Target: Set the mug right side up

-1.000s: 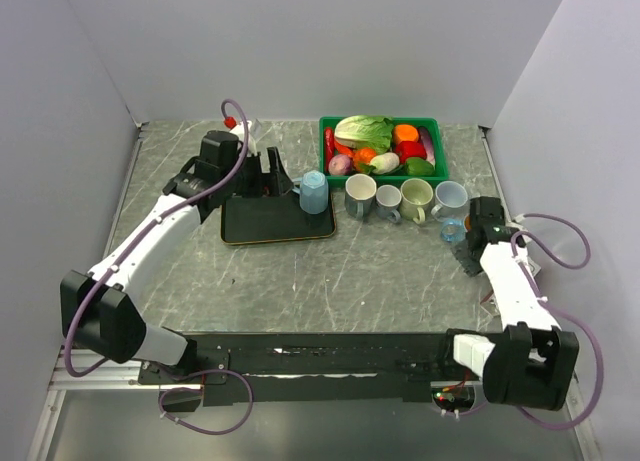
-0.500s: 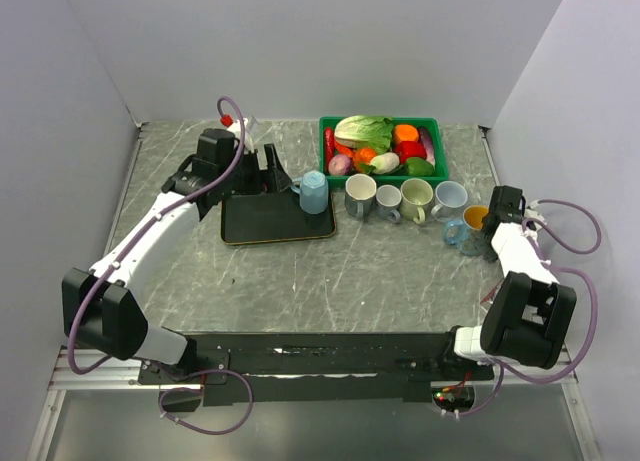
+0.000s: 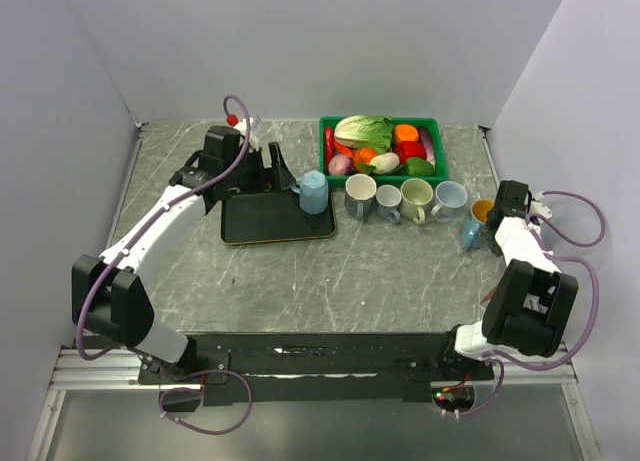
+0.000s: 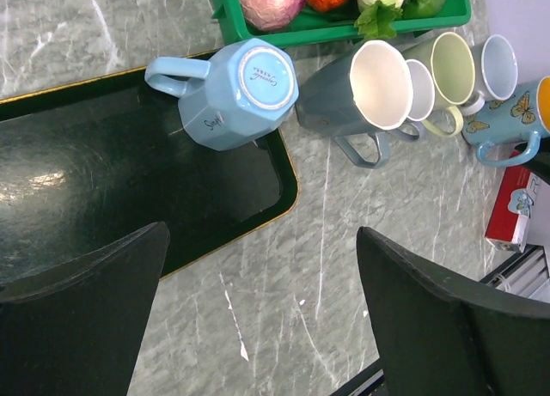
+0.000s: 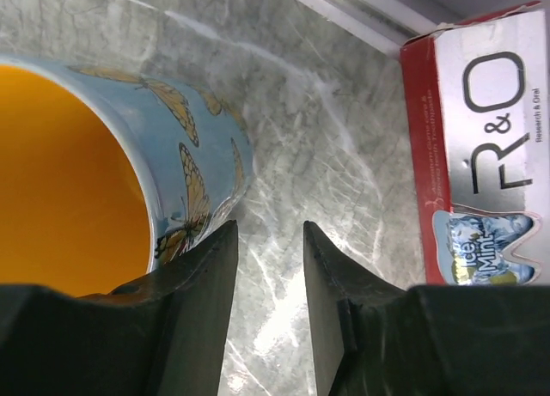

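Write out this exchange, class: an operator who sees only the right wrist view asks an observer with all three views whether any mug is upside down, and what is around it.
Operator: I see only a butterfly mug with an orange interior. Is any mug upside down?
Observer: Yes. A light blue mug stands base up at the right end of a black tray.
Operator: Is anything near it?
Observer: The left gripper hovers beside it, jaws wide open and holding nothing.
Operator: What lies between that mug and mine?
Observer: Four upright mugs stand in a row in front of a green basket of vegetables.
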`<state>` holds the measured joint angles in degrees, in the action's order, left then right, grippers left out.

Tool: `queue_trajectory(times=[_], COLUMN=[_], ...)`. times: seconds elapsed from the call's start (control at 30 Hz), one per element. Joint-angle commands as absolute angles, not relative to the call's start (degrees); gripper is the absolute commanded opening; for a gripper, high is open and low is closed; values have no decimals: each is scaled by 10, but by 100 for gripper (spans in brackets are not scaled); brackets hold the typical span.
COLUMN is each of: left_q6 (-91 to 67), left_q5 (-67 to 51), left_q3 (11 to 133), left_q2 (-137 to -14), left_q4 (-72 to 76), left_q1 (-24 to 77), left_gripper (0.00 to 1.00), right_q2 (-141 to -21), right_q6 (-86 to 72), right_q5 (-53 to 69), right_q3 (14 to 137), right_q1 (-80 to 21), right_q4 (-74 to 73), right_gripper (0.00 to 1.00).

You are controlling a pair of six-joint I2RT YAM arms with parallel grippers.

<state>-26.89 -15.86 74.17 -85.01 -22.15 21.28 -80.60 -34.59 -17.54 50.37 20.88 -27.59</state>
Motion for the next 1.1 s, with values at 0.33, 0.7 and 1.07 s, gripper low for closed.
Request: queue_trajectory(times=[0.33,0.7,1.07], left_q6=[-291,-435,-705], left_q5=[-175,-43,53], left_q3=[780,908,1006], left_q2=[-873,-997,-1120], left_q4=[-209,-355,-448], left_q1=[211,211,213], left_gripper=[96,96,98], right_q2=[-713,-576,-519], right_q6=[-376,-346,-334], right_q5=[-285,-204,-142], right_q3=[522,534,595], right_q1=[215,214,214], right_q4=[-337,-354,-395], right_gripper=[48,73,71])
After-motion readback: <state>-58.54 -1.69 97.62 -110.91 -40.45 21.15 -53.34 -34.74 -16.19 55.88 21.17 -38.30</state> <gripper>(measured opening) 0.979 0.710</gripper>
